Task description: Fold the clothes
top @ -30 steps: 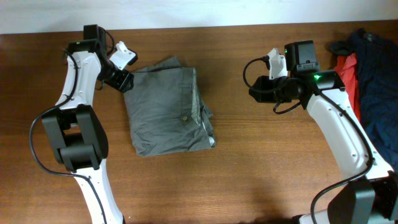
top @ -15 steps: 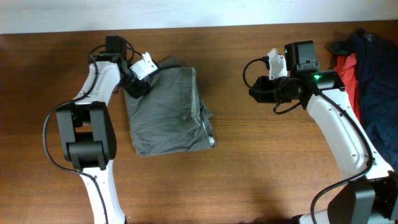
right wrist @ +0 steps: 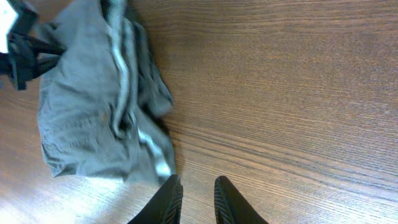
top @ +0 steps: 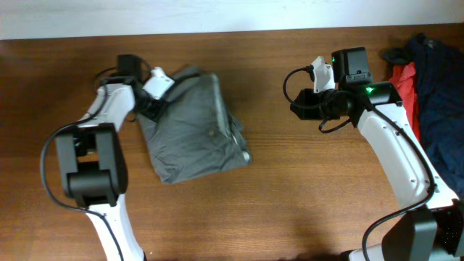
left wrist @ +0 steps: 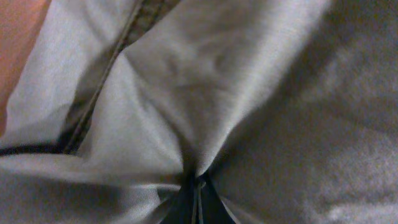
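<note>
A brown wooden table seen from above, with two white and black robot arms reaching in from the near edge. One pair of grey-olive shorts lies folded into a rough, crumpled rectangle on the left half of the table, a small button showing near its middle and pale lining peeking out along its right side. The left gripper sits at the upper left corner of the shorts, touching them. In the left wrist view its dark fingertips are pressed together on a pinch of the grey cloth, which gathers into folds running toward that point, with a stitched seam crossing the upper left of the picture. The right gripper hangs over bare wood well to the right of the shorts, not touching them. In the right wrist view its two black fingers stand a little apart with nothing between them, and the shorts lie ahead toward the left of that view. At the far right edge of the table lies a heap of other clothes: one red garment partly under dark blue clothing, whose number of pieces cannot be told. In all: one pair of shorts, two arms, two grippers.
</note>
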